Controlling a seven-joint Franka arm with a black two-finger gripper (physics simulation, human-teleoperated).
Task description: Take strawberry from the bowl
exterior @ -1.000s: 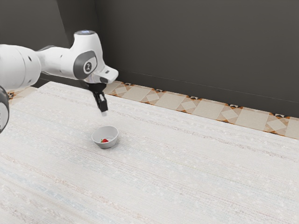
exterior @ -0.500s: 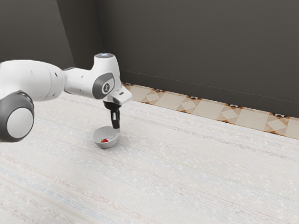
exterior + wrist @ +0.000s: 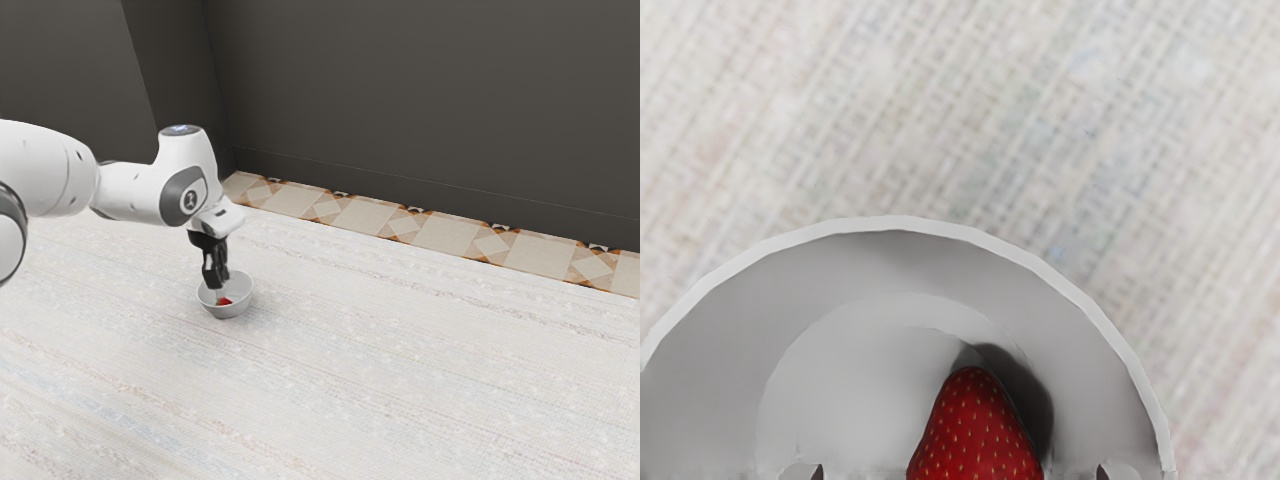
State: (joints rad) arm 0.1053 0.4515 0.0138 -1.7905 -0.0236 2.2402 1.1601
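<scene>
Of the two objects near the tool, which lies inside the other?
The red seeded strawberry: it lies in the round light-grey bowl, which itself stands directly on the pale tabletop.

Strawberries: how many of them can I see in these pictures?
1. The strawberry lies inside the bowl, by the tool. The tool covers part of the bowl's inside in the exterior view, so another may be hidden.
</scene>
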